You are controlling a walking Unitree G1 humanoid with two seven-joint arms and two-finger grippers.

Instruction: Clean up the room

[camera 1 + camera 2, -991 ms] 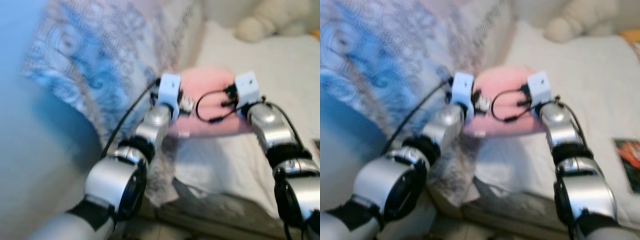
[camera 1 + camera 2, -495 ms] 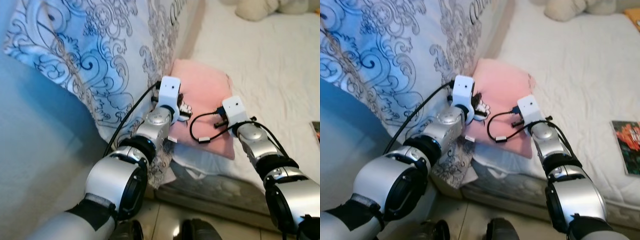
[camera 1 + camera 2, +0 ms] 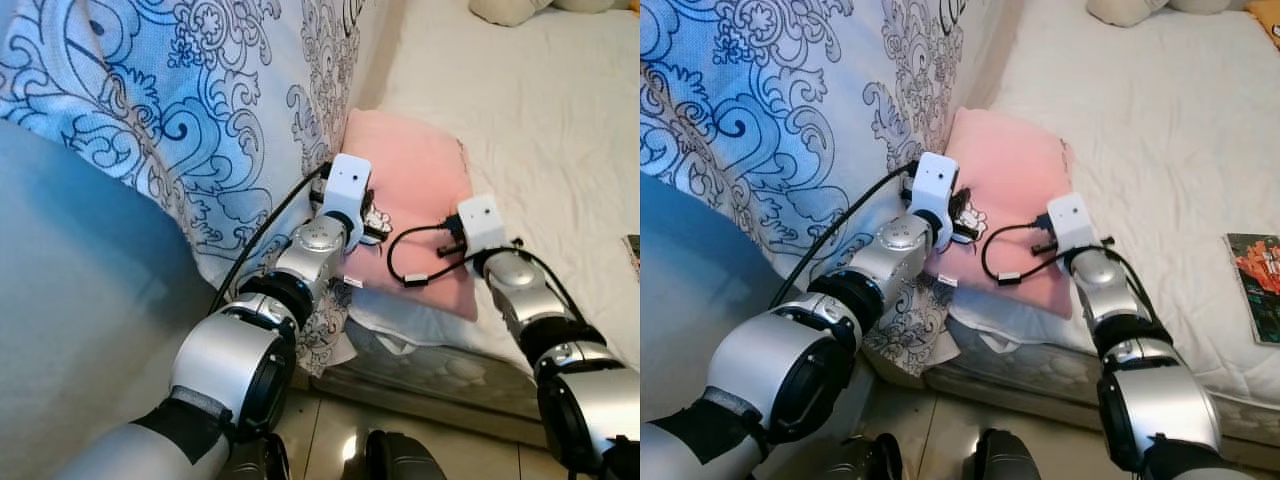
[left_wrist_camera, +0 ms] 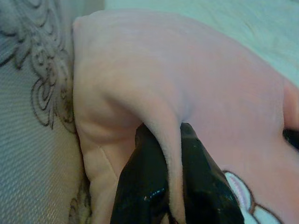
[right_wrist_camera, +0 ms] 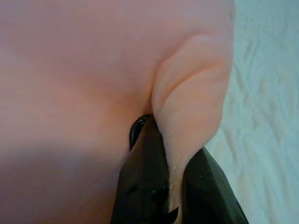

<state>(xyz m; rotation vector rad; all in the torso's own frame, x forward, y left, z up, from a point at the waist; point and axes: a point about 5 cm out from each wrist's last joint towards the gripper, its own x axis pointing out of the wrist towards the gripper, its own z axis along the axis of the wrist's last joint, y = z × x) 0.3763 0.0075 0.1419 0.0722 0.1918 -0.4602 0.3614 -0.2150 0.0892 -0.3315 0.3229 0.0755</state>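
On the bed (image 3: 560, 90), beside the patterned duvet (image 3: 180, 110), lies the pink pillow (image 3: 410, 190), near the mattress edge. Both the left gripper (image 4: 170, 154) and right gripper (image 5: 170, 154) pinch folds of it. Next likely: lifting it evenly and placing it properly.

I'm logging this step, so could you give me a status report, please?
Left gripper and right gripper each pinching a fold of pink pillow. Pillow on bed beside patterned blanket.
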